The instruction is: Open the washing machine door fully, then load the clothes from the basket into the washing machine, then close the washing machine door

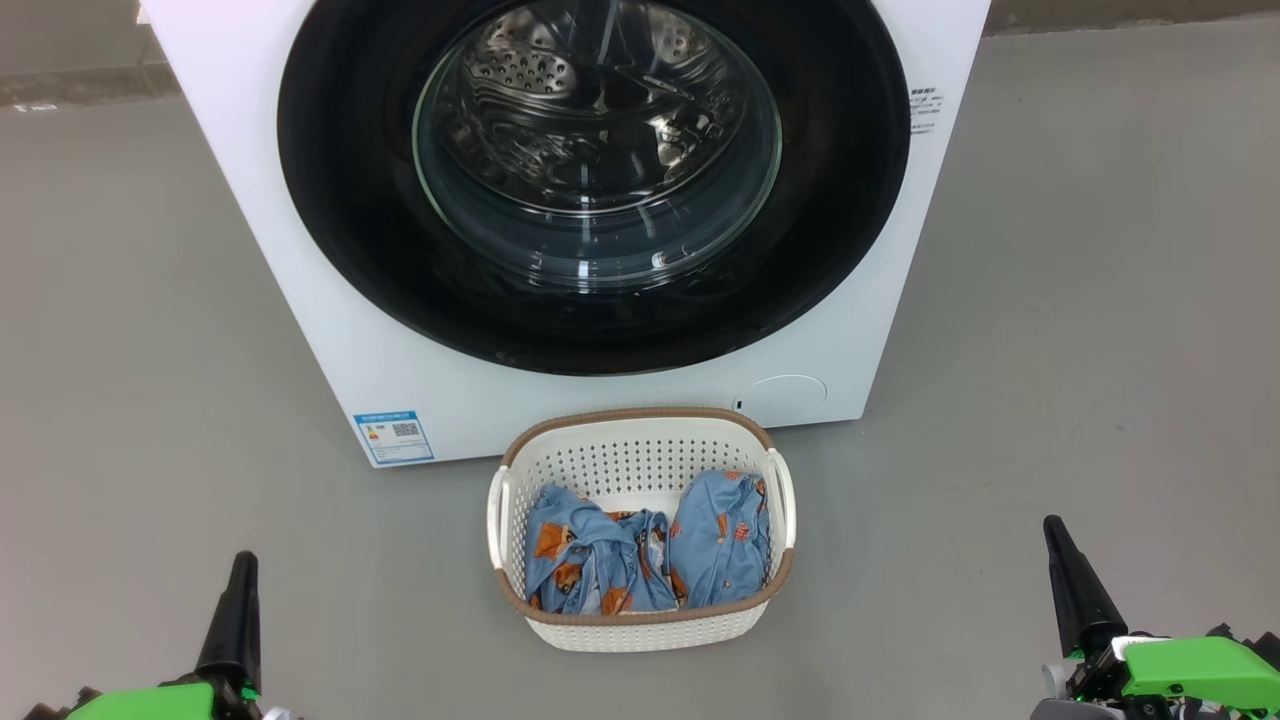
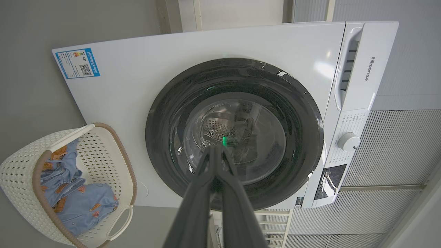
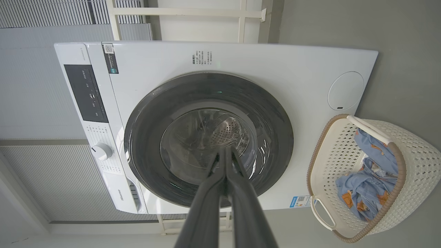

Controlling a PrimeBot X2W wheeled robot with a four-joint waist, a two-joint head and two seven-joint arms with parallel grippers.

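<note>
The white washing machine (image 1: 300, 260) stands ahead of me with its round black-rimmed door (image 1: 595, 180) shut flat against the front; the steel drum shows through the glass. On the floor right before it sits the cream basket (image 1: 640, 455), holding the light-blue clothes (image 1: 650, 550). My left gripper (image 1: 243, 562) is at the lower left and my right gripper (image 1: 1052, 528) at the lower right, both shut and empty, well short of the machine. In the wrist views the left fingers (image 2: 206, 179) and the right fingers (image 3: 241, 186) lie pressed together, pointing at the door (image 2: 234, 134) (image 3: 208, 137).
Grey floor (image 1: 1080, 300) spreads on both sides of the machine. A blue sticker (image 1: 393, 437) sits at its lower left corner. The control panel with a knob (image 2: 348, 141) runs along the machine's top. Pale ribbed wall panels (image 3: 51, 179) stand behind it.
</note>
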